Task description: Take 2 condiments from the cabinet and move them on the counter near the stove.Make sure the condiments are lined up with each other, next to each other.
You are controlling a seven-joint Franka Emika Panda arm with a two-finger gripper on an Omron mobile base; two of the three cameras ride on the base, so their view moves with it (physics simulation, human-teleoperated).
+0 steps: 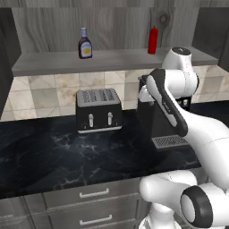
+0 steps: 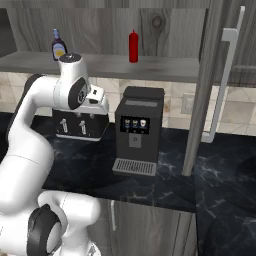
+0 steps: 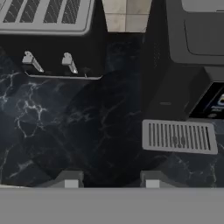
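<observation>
Red bottle [image 2: 133,46] and brown bottle [image 1: 85,44] are shelved upright, well apart, in the cabinet [image 2: 150,69]; gripper [image 3: 109,180], empty and open over the counter [image 3: 65,127], should be raised and aligned squarely with one bottle.

A glossy white arm [image 1: 197,129] of rounded segments, with dark grey joint rings and bands.

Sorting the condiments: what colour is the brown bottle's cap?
Pale blue, on the brown bottle; clearest in the left base view.
</observation>
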